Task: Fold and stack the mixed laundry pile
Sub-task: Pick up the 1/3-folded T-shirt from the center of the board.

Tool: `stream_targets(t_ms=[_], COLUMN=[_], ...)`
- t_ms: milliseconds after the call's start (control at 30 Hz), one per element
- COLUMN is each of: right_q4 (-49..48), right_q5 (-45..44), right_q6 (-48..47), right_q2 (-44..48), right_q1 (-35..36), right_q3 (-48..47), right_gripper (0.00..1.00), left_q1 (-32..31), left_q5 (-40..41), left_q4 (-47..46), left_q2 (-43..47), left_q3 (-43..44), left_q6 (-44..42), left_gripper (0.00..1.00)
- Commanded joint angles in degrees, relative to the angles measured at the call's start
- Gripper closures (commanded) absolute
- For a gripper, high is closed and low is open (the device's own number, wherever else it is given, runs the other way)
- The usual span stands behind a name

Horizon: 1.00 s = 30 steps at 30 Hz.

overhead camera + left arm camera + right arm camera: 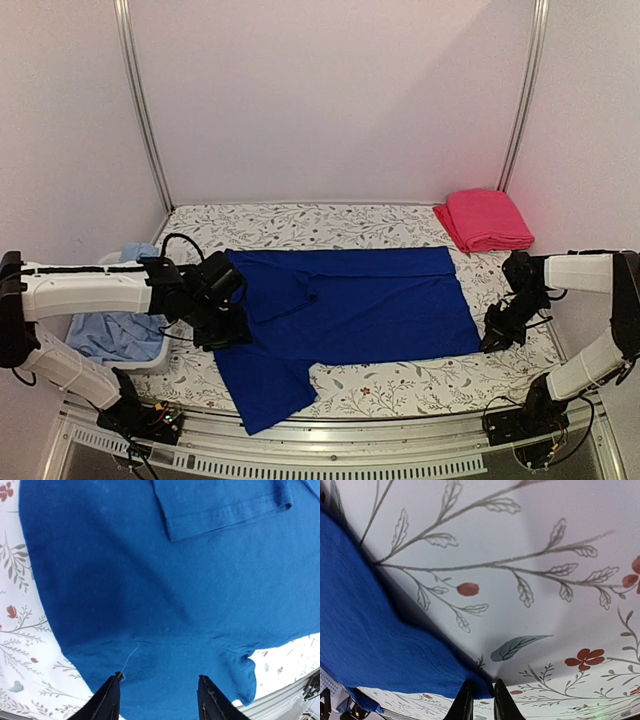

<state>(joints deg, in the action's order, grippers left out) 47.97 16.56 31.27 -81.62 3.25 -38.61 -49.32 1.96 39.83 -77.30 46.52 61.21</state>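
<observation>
The right fingers (464, 704) are closing on the near right corner of the blue shirt (350, 305). The left fingers (107, 702) are spread apart over its left side, holding nothing. The shirt lies spread out on the flowery tabletop (400, 380). A folded pink cloth (485, 220) sits far right.

It looks like a robot lab: plain white walls (330, 90), metal posts (144, 110), left arm (90, 290) and right arm (580, 272) bolted at the counter (300, 225).

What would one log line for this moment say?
blue shirt: spread out | left fingers: open above it | right fingers: closing on its corner | pink garment: folded
</observation>
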Motion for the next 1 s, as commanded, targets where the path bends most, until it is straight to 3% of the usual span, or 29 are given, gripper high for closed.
stream_targets(t_ms=[0,100,500,800,967], right_q4=[-2.75,-2.98,-0.32,-0.44,-0.77], right_q5=[-0.68,-0.22,1.01,1.10,1.11], right_q6=[0.29,0.20,-0.84,-1.12,-1.55], right_q2=[-1.29,-1.84,0.85,0.68,0.38], right_q1=[-0.17,-0.21,-0.25,-0.23,-0.20], right_q3=[1.49,1.61,-0.52,-0.59,-0.16], right_gripper=[0.91,1.00,1.00,1.00,1.00], left_q1=[-2.07,-3.46,-14.09,-13.73,-9.46], left_q5=[-1.24,-1.50,-5.48,-2.14,-2.13], left_q4=[1.06,2.39,10.30,14.29,10.35], left_q2=[3.58,4.98,4.79,0.36,2.26], left_q3=[-2.52,-3.30,-5.96,-4.75,-6.60], left_q6=[1.98,2.44,11.71,16.87,16.60], left_gripper=[0.48,0.48,0.58,0.63,0.63])
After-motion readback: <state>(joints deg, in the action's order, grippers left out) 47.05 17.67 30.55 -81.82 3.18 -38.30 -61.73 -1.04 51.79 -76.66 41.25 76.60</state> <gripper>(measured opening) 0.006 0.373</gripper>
